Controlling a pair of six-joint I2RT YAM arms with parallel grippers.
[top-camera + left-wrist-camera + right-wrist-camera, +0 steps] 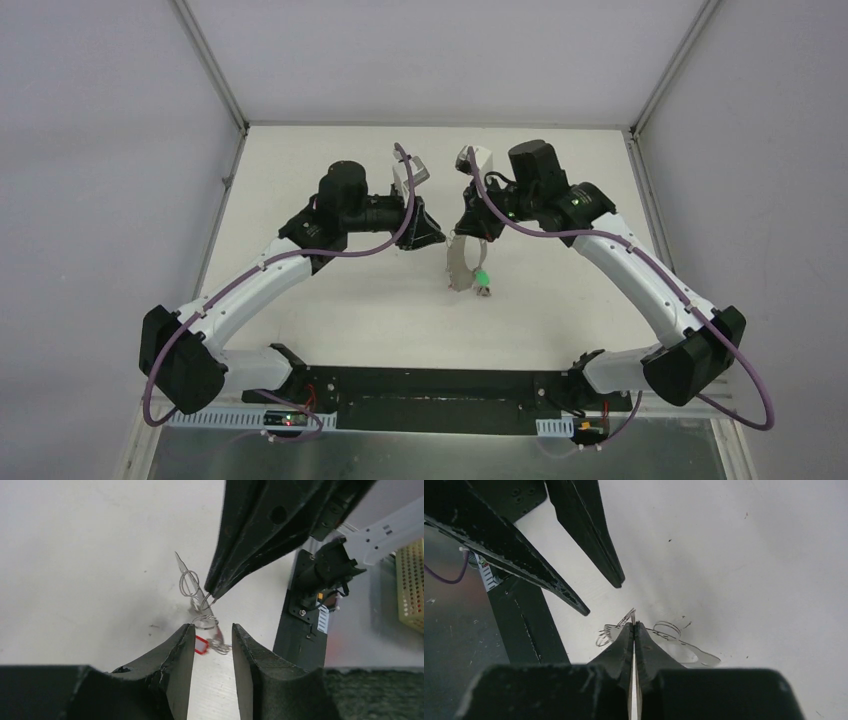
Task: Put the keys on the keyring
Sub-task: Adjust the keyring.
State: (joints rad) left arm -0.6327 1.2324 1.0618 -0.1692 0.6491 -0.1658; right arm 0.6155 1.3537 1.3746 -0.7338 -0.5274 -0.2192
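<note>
- R gripper (634, 626): clenched, tips pinched tight on a thin wire = the keyring (450, 265). Wire pokes out at 12 o'clock of the tips in the right wrist view.
- Keyring: hangs from the R tips as a long thin oval, running toward 6 o'clock in the top view. Can't tell if its low end touches the table (330, 310).
- Green tag (481, 276): at the low end of the loop, 4 o'clock side. A small silver key (486, 291) is just beside it at 5 o'clock. Too small to tell if it's threaded on the loop.
- Small rings (189, 584): bunched just beside the R tips at 10 o'clock in the left wrist view. A wire coil sits just under the tips at 6 o'clock.
- Red tag (201, 644): at 6 o'clock of the coil, seen in the gap betw the L fingers, against the inner face of the 9 o'clock finger. Touching or not: can't tell.
- Flat silver blade shape at 4 o'clock of the R tips in the right wrist view, prob a key, blurred.
- L gripper (213, 632): released, jaws apart, nothing clamped. Tips point at the R tips and sit near them, not touching. In the top view it's at 9 o'clock of the R gripper.
- Both grippers meet mid-table, toward the far side.
</note>
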